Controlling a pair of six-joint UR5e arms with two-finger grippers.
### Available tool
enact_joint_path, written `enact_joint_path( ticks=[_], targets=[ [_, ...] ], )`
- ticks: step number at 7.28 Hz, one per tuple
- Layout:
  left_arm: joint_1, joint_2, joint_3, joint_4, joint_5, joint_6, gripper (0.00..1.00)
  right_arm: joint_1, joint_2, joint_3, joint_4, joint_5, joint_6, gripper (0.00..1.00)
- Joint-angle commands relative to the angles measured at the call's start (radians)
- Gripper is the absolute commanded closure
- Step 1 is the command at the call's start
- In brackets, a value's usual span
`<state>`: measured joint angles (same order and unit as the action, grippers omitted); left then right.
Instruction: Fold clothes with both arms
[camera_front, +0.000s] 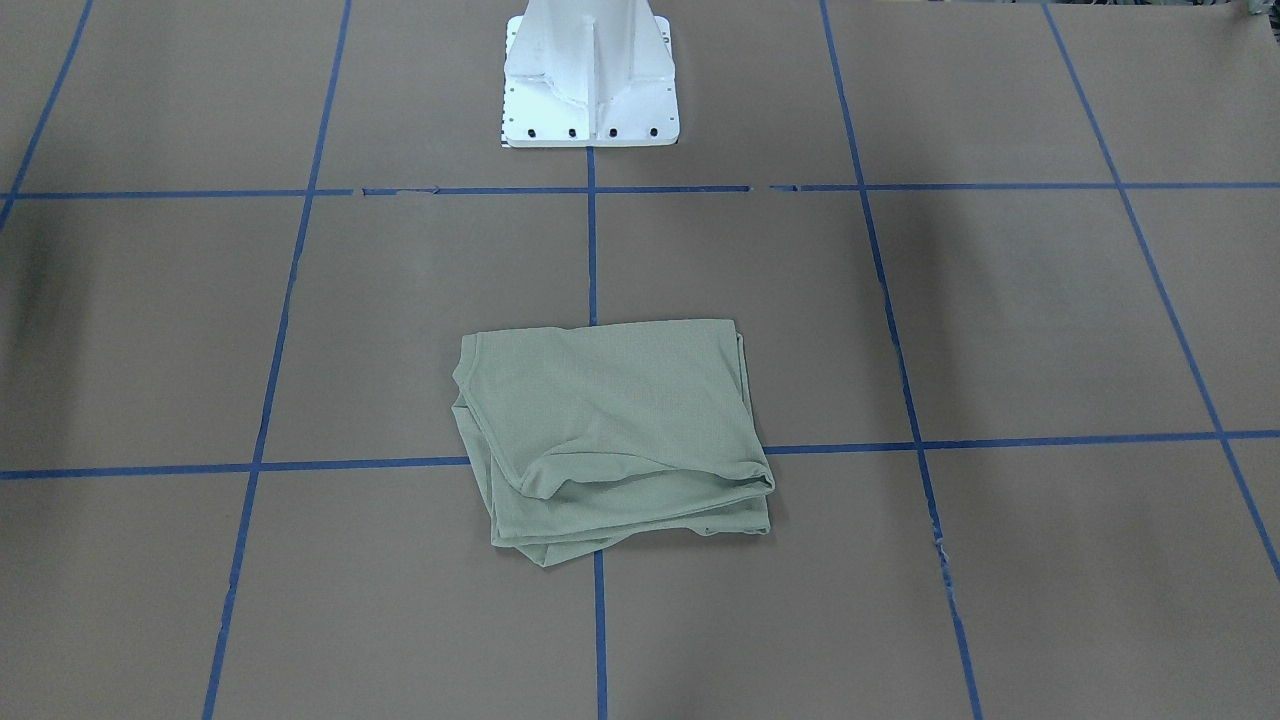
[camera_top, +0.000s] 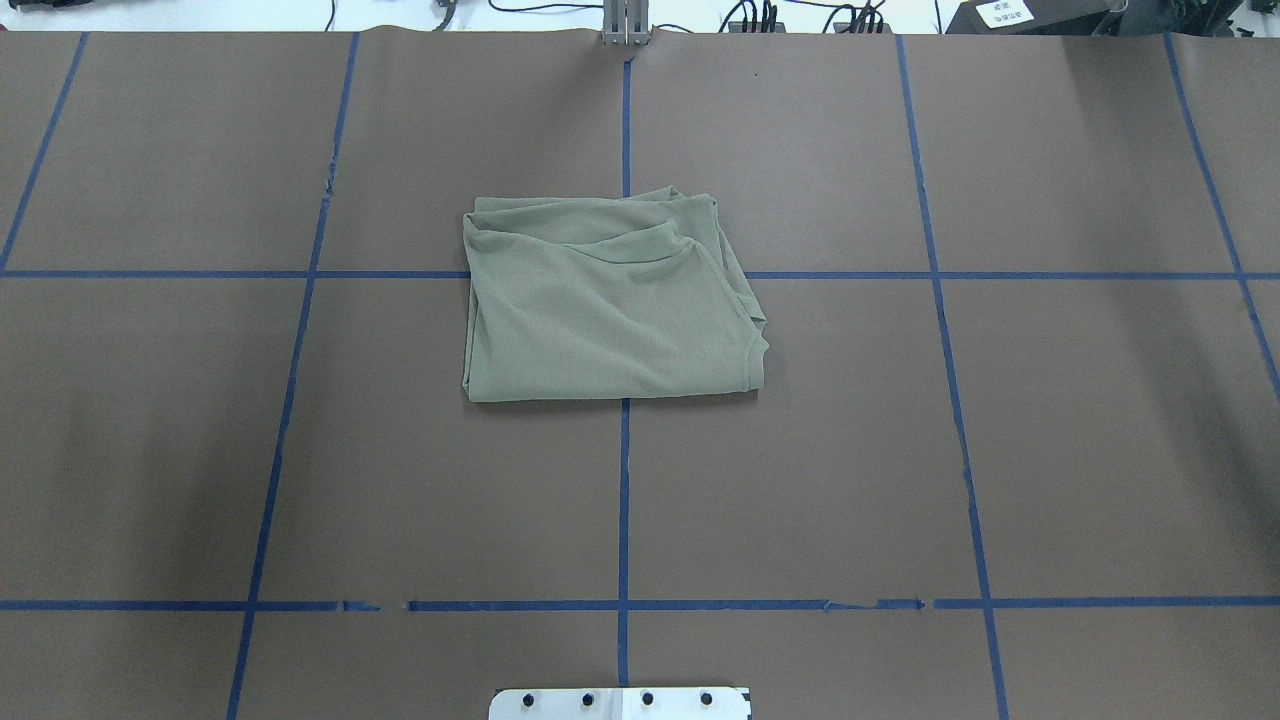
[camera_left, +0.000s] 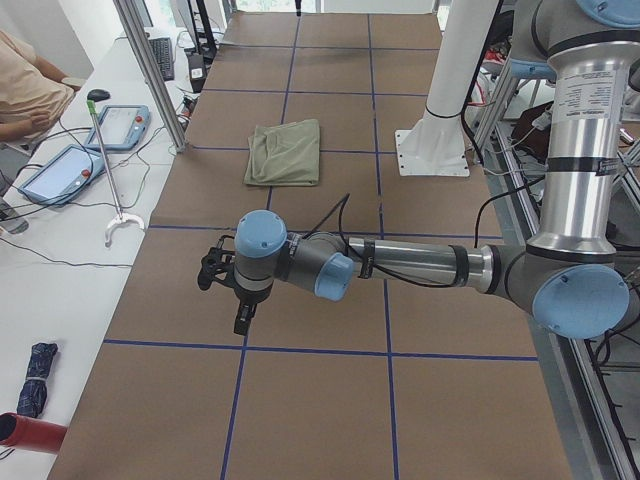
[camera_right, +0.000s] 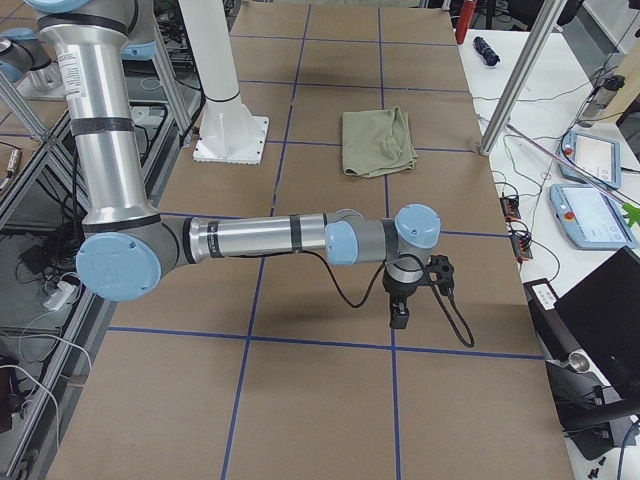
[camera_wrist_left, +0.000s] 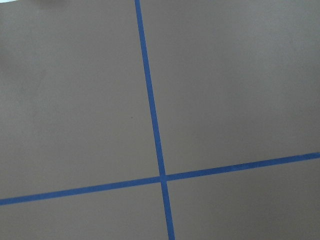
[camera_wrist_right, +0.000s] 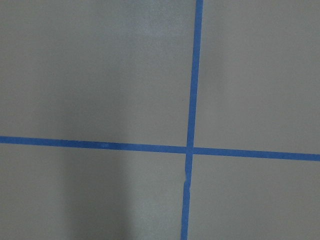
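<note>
The sage-green shirt (camera_front: 610, 430) lies folded into a thick, roughly square stack at the middle of the brown table, across a blue tape crossing (camera_top: 610, 300). It also shows in the exterior left view (camera_left: 285, 152) and the exterior right view (camera_right: 378, 142). Both arms are stretched out low over the table's two ends, far from the shirt. My left gripper (camera_left: 241, 318) and my right gripper (camera_right: 400, 315) point down above bare paper. They show only in the side views, so I cannot tell whether they are open or shut. Both wrist views show only brown paper and blue tape.
The white pedestal base (camera_front: 590, 80) stands at the robot's side of the table. On the operators' side are a white bench with tablets (camera_left: 60, 170), a grabber stick (camera_left: 105, 170), aluminium posts (camera_right: 515, 85) and a seated person (camera_left: 25, 90).
</note>
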<state>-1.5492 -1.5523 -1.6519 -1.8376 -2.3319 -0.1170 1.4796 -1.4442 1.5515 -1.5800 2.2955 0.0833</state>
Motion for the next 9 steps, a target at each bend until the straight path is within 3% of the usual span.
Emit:
enact_joint_path(
  ticks=[1,3,6,9],
  targets=[
    [0.004,0.069,-0.031,0.073,-0.003,0.051,0.0,0.001,-0.015,0.006,-0.003,0.01,-0.003,0.0],
    [0.004,0.09,-0.034,0.072,-0.009,0.056,0.0,-0.001,-0.015,0.004,-0.005,0.004,-0.004,0.0],
    [0.004,0.09,-0.127,0.286,-0.02,0.057,0.0,-0.002,-0.015,0.004,-0.005,0.007,-0.004,0.0],
    [0.004,0.123,-0.12,0.291,-0.072,0.057,0.0,-0.004,-0.016,0.004,-0.002,0.009,-0.004,0.0]
  ],
)
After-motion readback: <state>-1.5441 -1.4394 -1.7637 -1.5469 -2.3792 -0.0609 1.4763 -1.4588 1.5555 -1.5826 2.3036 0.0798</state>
